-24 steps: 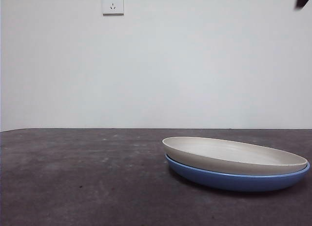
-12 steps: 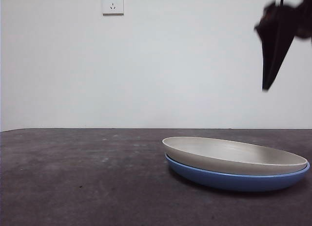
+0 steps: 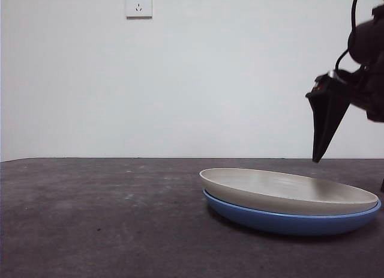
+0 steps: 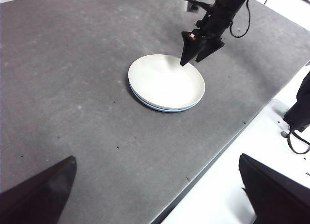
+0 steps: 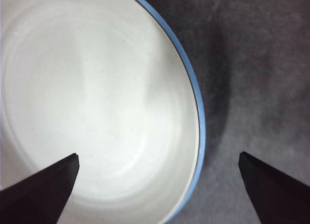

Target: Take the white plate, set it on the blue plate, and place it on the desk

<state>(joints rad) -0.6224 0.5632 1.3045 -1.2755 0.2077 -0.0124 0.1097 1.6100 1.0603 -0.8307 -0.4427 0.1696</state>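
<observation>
The round matte cream-white plate [image 3: 288,191] shows faint concentric rings inside, pale grey where shaded. Directly beneath that plate, the round glossy medium-blue plate [image 3: 294,223] shows as a blue band under its rim. Around the white plate spreads the rough dark grey-brown tabletop [image 3: 96,218], mottled with lighter specks. Above the white plate's rim, the right end effector [image 3: 324,125] is plain black.

- Front view: low, near desk [image 3: 90,218] height, looking level across to a wall; stacked plates close, lower right of frame.
- Left wrist view: high, far back, looking down obliquely; same stack at upper centre.
- Right wrist view: close above, straight down onto the white plate [image 5: 92,103], filling frame left.
</observation>
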